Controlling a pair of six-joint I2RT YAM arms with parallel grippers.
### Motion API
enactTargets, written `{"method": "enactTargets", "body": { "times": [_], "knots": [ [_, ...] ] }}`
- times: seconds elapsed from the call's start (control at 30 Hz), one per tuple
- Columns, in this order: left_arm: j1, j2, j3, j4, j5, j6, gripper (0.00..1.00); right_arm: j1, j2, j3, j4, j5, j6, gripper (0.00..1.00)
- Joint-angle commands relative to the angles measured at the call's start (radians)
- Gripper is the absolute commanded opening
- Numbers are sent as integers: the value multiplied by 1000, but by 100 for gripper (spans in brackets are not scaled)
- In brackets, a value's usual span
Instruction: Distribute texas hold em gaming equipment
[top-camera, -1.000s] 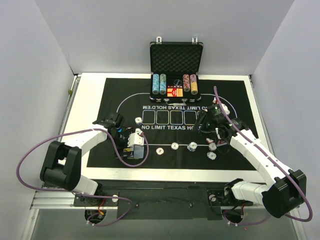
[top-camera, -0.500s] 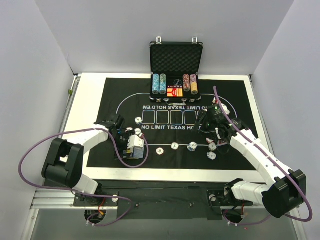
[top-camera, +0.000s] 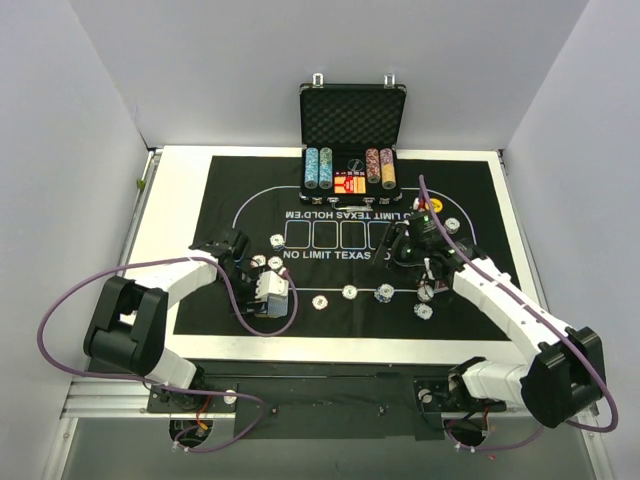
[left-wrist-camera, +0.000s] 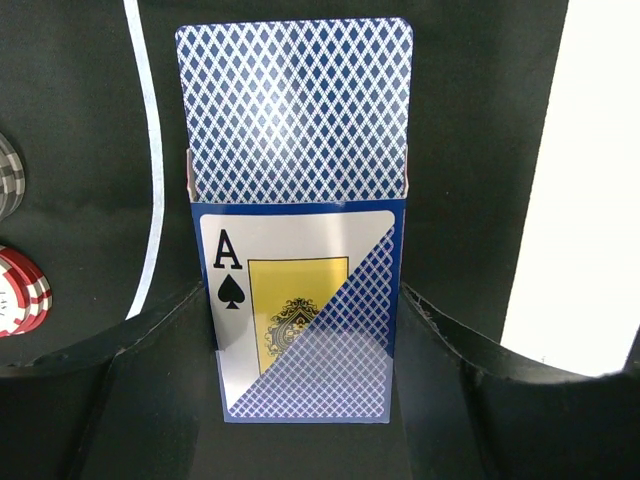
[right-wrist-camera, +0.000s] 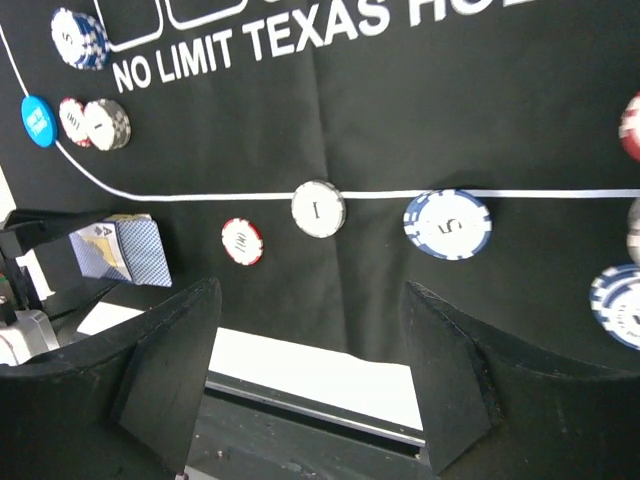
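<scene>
**Left wrist and right wrist views.** The left gripper (left-wrist-camera: 300, 340) is closed on a glossy blue card pack (left-wrist-camera: 345, 365), with its black fingers pressed against the pack's two long sides. The pack's face bears an ace of spades and a diamond lattice. A flat, round-cornered playing card (left-wrist-camera: 295, 110), lattice back up, protrudes from the pack's open end over the matte black mat (left-wrist-camera: 80, 120), near the white table (left-wrist-camera: 590, 150).

The right gripper (right-wrist-camera: 310, 295) stands wide open and holds nothing, above the mat's near edge. Ahead of it, three round striped-edge discs lie flat and apart:
- a red chip (right-wrist-camera: 242, 241);
- a white chip (right-wrist-camera: 318, 208) on the printed white line;
- a blue-and-white chip (right-wrist-camera: 447, 224).

A smooth blue button disc (right-wrist-camera: 38, 120) lies just beside two further chips.

**Top view.** The open metal-edged, foam-lined case (top-camera: 352, 110) stands at the mat's far edge and holds chip rows (top-camera: 318, 167).
</scene>
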Motion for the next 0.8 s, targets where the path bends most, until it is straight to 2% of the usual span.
{"method": "enactTargets", "body": {
  "times": [0.0,0.17,0.37,0.5,0.77],
  "knots": [
    [-7,-36,82,-69,63,-30,36,44,35,-46,138,-116,62,68],
    [-7,-54,214,-144,104,-85,34,99,67,-63,289,-187,155,70],
    [-14,-45,384,-253,153,-151,31,139,114,-89,602,-287,301,72],
    [-43,-41,464,-309,143,-177,30,164,176,-89,785,-337,393,72],
    [-88,-21,582,-387,121,-214,24,217,315,-73,1047,-377,519,73]
  ]
}}
